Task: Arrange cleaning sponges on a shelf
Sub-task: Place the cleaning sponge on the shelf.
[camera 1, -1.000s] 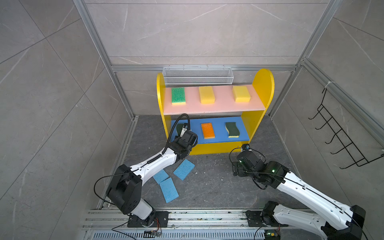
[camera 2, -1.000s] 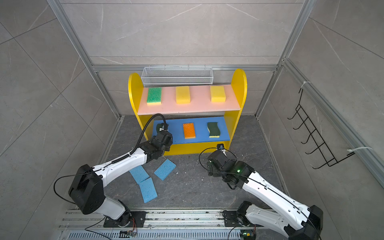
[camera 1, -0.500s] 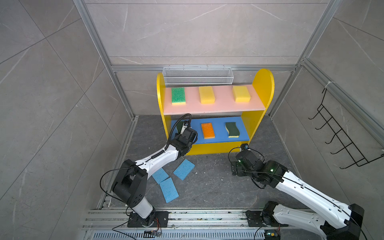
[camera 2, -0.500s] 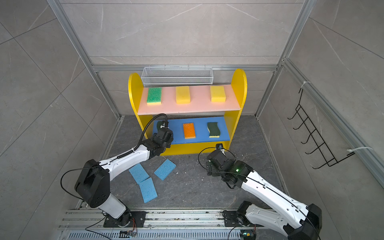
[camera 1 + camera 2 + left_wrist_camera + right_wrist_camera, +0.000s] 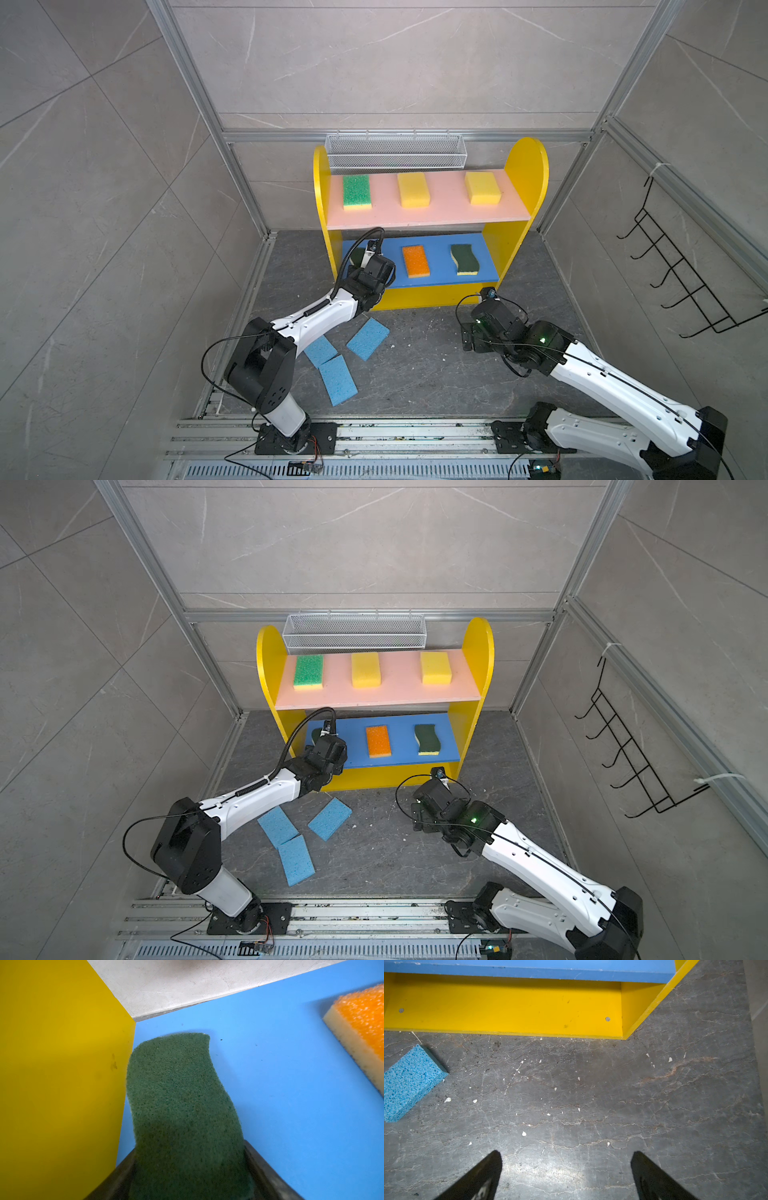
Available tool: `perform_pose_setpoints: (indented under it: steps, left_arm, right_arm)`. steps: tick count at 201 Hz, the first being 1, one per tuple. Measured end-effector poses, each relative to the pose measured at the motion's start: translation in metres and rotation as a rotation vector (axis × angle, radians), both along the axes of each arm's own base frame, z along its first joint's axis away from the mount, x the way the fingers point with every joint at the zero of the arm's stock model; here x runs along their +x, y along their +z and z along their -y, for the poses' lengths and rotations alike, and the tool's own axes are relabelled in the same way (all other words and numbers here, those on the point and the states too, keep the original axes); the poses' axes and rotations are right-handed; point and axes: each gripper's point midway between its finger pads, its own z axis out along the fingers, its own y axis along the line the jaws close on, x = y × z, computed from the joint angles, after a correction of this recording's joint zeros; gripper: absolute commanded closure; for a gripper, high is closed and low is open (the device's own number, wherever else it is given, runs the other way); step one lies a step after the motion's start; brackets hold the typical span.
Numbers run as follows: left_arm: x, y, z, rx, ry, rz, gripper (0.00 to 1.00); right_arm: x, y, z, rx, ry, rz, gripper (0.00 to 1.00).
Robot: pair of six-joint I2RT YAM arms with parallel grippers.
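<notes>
So that the blue board [image 5: 291,1084] is filled, a dark-green sponge [image 5: 182,1105] is laid on it between the left jaws, grip not discernible; right jaws are held wide, empty.

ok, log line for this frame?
left gripper around dark-green sponge, blue lower board, grip unclear | right gripper open, empty, over floor | three light-blue sponges on floor

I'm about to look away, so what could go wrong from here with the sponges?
The dark green sponge lies between the left tool's fingers, right beside the yellow side panel; backing out could drag it off the blue board. Two light-blue sponges on the floor touch, so grabbing one may shift the other.
</notes>
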Motion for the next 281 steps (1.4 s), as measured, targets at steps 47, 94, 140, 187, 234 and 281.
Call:
perform_pose_setpoints:
  steps: [47, 94, 140, 187, 234, 281]
  left_arm:
    - [0.000, 0.000, -0.002, 0.001, 0.010, 0.001, 0.27]
    - [-0.001, 0.000, -0.005, -0.006, 0.035, 0.004, 0.22]
    - [-0.002, 0.000, -0.006, -0.016, 0.046, 0.002, 0.22]
    - [-0.008, 0.000, -0.010, -0.012, 0.052, -0.011, 0.24]
    - [-0.010, -0.001, -0.012, -0.011, 0.054, -0.016, 0.24]
    - [-0.012, 0.000, -0.009, -0.027, 0.036, -0.026, 0.24]
  right_arm:
    - [0.000, 0.000, 0.000, 0.000, 0.000, 0.000, 0.00]
    - [-0.001, 0.000, -0.001, 0.004, 0.004, -0.005, 0.00]
    - [-0.002, -0.001, -0.003, 0.011, 0.009, -0.012, 0.00]
    - [-0.002, -0.001, -0.003, 0.017, 0.008, -0.014, 0.01]
    - [-0.003, 0.001, -0.003, 0.028, 0.006, -0.010, 0.00]
    - [-0.004, 0.004, -0.002, 0.039, 0.004, -0.001, 0.00]
